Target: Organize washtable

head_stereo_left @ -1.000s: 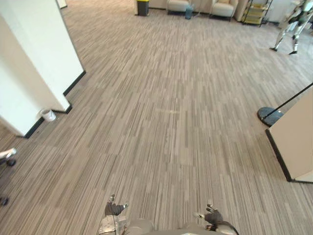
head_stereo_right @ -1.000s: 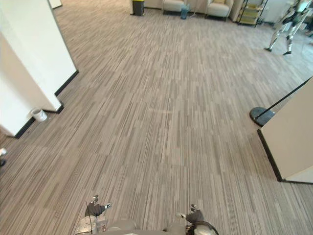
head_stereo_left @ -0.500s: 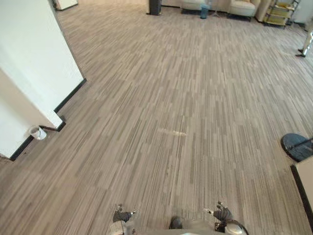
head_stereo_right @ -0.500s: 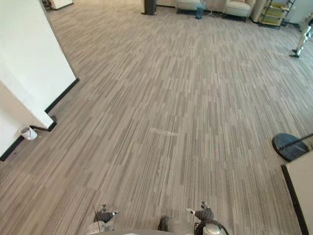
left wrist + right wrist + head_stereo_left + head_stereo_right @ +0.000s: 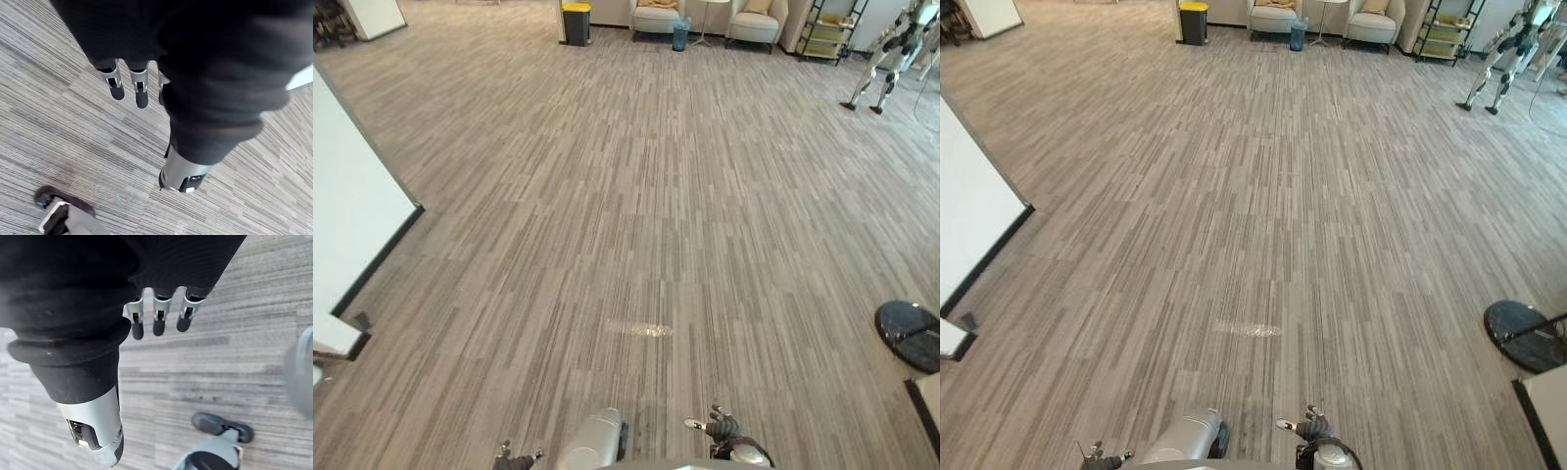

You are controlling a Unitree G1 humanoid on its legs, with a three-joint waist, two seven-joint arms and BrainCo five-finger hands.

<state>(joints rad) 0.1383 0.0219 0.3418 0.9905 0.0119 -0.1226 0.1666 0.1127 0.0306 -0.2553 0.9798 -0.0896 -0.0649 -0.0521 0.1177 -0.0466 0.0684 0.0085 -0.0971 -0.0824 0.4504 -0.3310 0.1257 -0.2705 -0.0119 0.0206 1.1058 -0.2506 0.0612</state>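
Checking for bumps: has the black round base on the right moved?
No: the black base still sits by the beige panel corner; the camera shifted.

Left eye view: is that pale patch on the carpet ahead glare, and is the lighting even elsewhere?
Left eye view: the pale patch could be glare or a mark, I cannot tell; the carpet is otherwise evenly lit. Right eye view: same patch. Right wrist view: the right hand's silver thumb catches light.
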